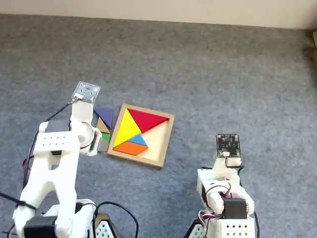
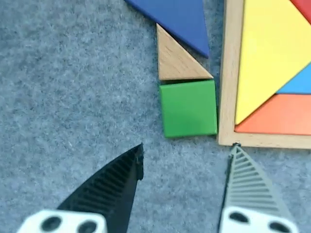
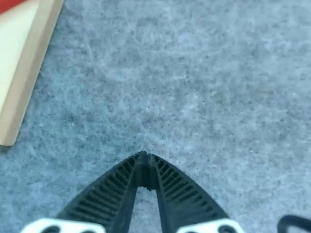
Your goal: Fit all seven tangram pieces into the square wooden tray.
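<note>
The left gripper point(image 2: 187, 145) has its two fingers spread wide apart, and nothing is between them. Just past the fingertips lies the green square point(image 2: 188, 108), flat on the grey carpet point(image 1: 223, 74). Beyond the green square, farther from the fingers, is the tan triangle point(image 2: 177, 62), touching the square's far edge. Farther out again is the dark blue piece point(image 2: 180, 14). The pale finger point(image 2: 248, 184) points at the rim of the square wooden tray point(image 2: 224, 73), and its tip is right at the tray's near edge. The green square sits just beside that rim. Inside the tray are four pieces: the yellow triangle point(image 2: 272, 48), the orange piece point(image 2: 277, 114), the light blue triangle point(image 2: 299, 82) and the red triangle point(image 1: 147, 119). Part of the tray's floor is bare. The right gripper point(image 3: 146, 155) has its fingers pressed together with nothing in them. It is over plain carpet, and the tray's corner is well off to one side of its fingertips.
</note>
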`<state>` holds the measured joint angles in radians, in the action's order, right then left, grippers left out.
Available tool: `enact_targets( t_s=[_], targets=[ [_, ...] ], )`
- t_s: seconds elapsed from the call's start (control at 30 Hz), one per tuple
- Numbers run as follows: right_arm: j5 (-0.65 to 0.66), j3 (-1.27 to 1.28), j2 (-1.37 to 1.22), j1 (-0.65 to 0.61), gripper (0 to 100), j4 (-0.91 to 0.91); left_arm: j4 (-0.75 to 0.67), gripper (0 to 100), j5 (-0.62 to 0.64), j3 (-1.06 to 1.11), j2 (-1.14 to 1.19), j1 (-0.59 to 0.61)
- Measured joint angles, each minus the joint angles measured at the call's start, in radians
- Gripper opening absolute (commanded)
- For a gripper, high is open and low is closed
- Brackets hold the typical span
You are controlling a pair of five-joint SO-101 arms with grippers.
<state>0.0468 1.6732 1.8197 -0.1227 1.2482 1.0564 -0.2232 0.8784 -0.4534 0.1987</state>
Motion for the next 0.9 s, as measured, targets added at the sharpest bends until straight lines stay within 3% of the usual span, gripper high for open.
enact_targets(
  t_s=[0.3,0.67,0.9],
  targets=[
    [0.0,0.0,0.0,0.006,0.5,0.003,-0.107,27,0.0,-0.014,0.107,-0.023],
    [0.0,0.0,0.0,0.006,0.5,0.003,-0.112,27,0.06,-0.18,0.376,-0.034],
    [0.0,0.0,0.0,0.006,0.5,0.003,-0.112,27,0.063,-0.189,0.388,0.008]
  ],
)
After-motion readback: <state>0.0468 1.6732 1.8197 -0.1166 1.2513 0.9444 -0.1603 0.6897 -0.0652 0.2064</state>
